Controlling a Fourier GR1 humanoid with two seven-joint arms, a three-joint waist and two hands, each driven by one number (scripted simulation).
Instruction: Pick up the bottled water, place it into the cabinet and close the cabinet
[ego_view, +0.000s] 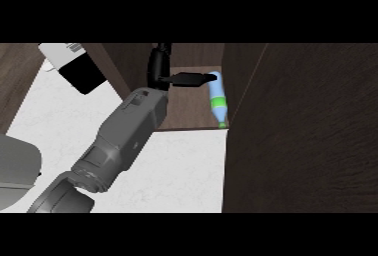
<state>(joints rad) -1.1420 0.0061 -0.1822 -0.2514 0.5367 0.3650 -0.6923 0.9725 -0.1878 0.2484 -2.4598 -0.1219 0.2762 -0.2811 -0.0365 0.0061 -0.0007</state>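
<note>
My left hand is inside the cabinet, fingers straight, holding nothing. Bottled water lies on its side on the cabinet floor just past my fingertips, cap end toward the desk.

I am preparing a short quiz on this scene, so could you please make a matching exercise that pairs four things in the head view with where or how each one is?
Things:
1. bottled water
2. cabinet door
3. hand
4. black and white appliance

Places or states:
A. standing open, at the view's right
B. on the counter, at the upper left
C. lying on its side on the cabinet shelf
D. reaching into the cabinet, just left of the bottle

Pairs: 1-C, 2-A, 3-D, 4-B
</note>
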